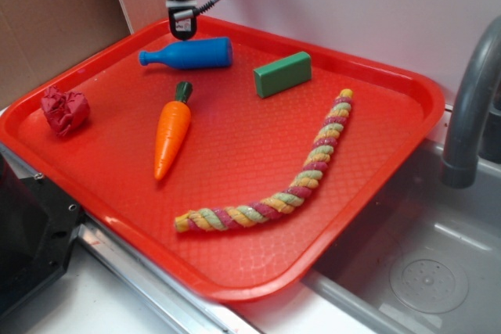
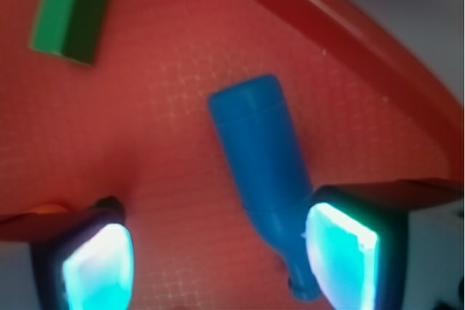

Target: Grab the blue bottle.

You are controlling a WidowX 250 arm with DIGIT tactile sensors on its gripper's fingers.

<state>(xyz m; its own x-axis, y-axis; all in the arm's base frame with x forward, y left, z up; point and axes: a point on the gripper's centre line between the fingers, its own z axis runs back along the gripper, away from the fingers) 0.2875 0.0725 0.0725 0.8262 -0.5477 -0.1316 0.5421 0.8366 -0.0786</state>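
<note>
The blue bottle (image 1: 188, 53) lies on its side at the back of the red tray (image 1: 376, 170), its neck pointing left. My gripper (image 1: 182, 30) hangs just above the bottle's shoulder, close to the tray's back rim. In the wrist view the bottle (image 2: 261, 161) lies between the jaws, its neck close against the right finger pad (image 2: 340, 255). The gripper (image 2: 218, 263) is open, with a wide gap to the left pad (image 2: 98, 270). Nothing is held.
On the tray lie an orange toy carrot (image 1: 171, 134), a green block (image 1: 282, 73), a striped rope (image 1: 293, 185) and a crumpled red cloth (image 1: 64, 109). A grey faucet (image 1: 468, 99) and sink (image 1: 423, 271) are at the right.
</note>
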